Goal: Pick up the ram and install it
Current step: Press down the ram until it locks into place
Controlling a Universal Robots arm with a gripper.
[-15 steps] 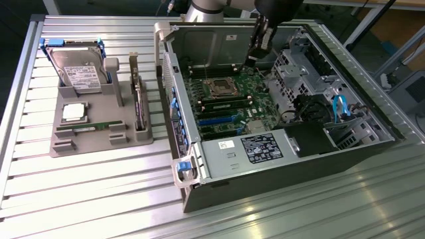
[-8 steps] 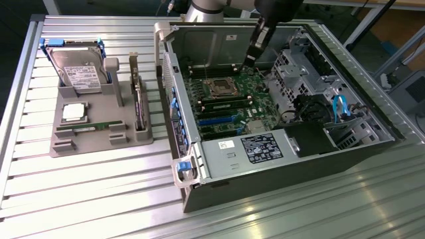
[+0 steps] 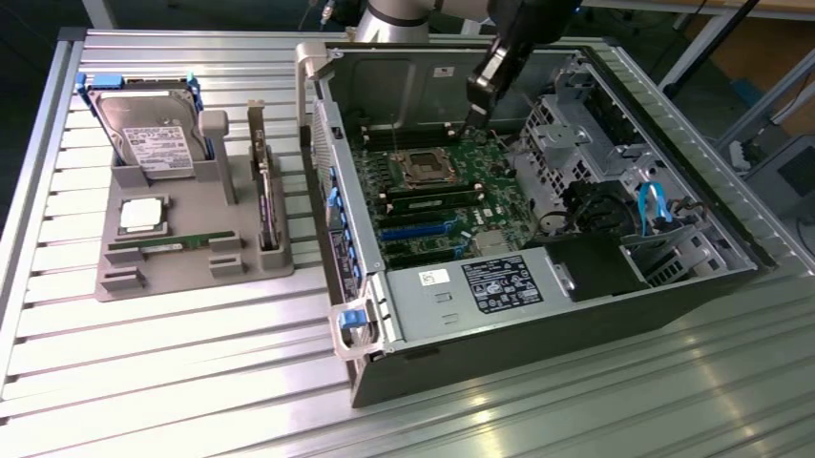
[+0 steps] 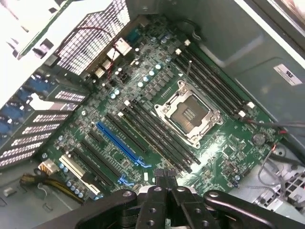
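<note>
One ram [image 3: 172, 243], a thin green stick, lies flat in the front of the grey holder [image 3: 128, 279] at the exterior view's left. My black gripper [image 3: 482, 107] hangs inside the open computer case [image 3: 548, 315], far from that stick, above the back of the motherboard [image 3: 440, 186]. In the wrist view the fingers [image 4: 164, 179] are pressed together with nothing between them, over the dark memory slots [image 4: 157, 131] beside the empty silver processor socket [image 4: 187, 112]. A greenish strip [image 3: 423, 202] runs along the slots in front of the socket; I cannot tell if it is a seated stick.
The holder also carries a hard drive [image 3: 153, 134], a square silver processor [image 3: 140, 215] and an upright card [image 3: 265, 205]. Drive cages [image 3: 574, 134], blue cables [image 3: 652, 205] and a black power supply [image 3: 510, 281] crowd the case. Ribbed metal tabletop [image 3: 191, 382] surrounds everything.
</note>
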